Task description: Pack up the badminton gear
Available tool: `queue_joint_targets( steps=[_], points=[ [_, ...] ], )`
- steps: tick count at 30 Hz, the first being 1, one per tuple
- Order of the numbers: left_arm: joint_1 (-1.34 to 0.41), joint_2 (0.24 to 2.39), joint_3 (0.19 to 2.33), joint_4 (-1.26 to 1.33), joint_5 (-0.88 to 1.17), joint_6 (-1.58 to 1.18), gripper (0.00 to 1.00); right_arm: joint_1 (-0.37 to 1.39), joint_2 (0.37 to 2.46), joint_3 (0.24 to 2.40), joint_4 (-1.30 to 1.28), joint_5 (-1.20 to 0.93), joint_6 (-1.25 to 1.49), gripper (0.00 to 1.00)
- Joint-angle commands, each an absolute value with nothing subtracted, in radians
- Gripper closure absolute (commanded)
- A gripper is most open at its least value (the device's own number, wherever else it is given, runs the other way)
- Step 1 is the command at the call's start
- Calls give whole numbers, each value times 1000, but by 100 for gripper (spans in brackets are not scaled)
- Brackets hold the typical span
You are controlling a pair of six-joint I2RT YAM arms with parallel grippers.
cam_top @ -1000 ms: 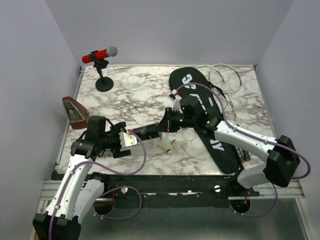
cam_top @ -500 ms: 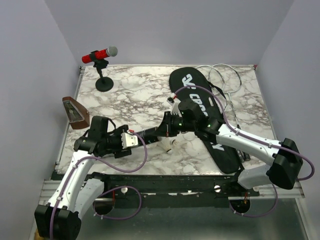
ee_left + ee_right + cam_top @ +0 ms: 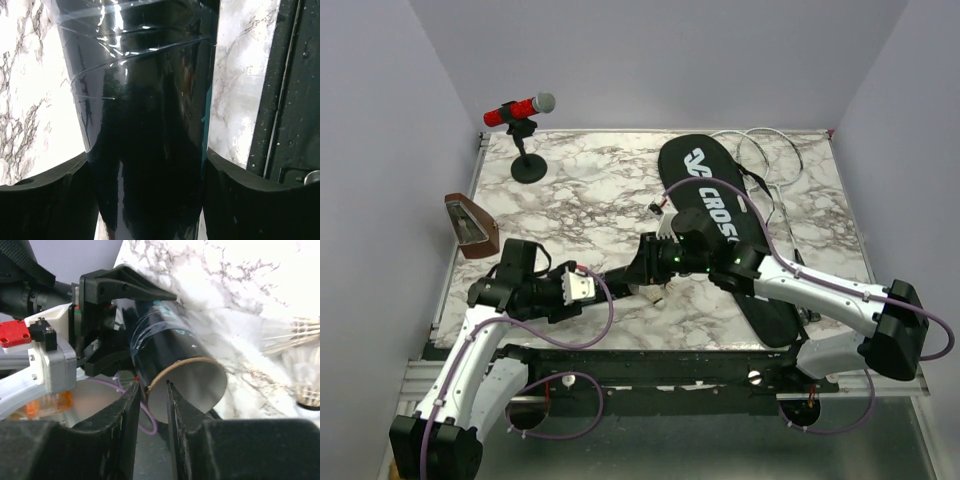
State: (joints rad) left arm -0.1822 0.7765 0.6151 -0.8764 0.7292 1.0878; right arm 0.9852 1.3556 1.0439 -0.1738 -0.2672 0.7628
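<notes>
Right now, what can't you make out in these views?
- Top view: tube mostly under the two arms; rackets too thin to count, partly under the bag.
- Left wrist: tube's ends cut off by the frame; whether the left fingers touch it, black on black.
- Right wrist: tube's contents unseen past the rim; shuttlecock overexposed, cut by the right edge.

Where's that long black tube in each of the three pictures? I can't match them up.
Top view: the black tube sits low centre, over the marble tabletop.
Left wrist view: it fills the middle, top to bottom.
Right wrist view: centre, its open end facing the camera.
Shared landmark: the marble tabletop, visible beside the tube in all three.
</notes>
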Motion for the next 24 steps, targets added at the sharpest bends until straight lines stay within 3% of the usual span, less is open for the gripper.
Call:
queue_joint_targets(
  steps=[1, 5, 6, 12, 24],
  points=[
    [-161, 724, 654, -933, 802, 1097, 45, 992, 1298, 1077, -247, -140, 749, 54],
    [-160, 664, 641, -942, 784, 1118, 46, 989, 1220, 1097, -375, 32, 764, 29],
    [-160, 654, 640, -948, 779, 1118, 45, 991, 1195, 1094, -406, 73, 779, 27],
    [-160, 603, 634, -991, 752, 1138, 45, 988, 1046, 936, -537, 230, 955, 27],
    [-160, 615, 643, -1029, 729, 1160, 51, 934, 1035, 677, -431, 154, 1131, 31]
  ],
)
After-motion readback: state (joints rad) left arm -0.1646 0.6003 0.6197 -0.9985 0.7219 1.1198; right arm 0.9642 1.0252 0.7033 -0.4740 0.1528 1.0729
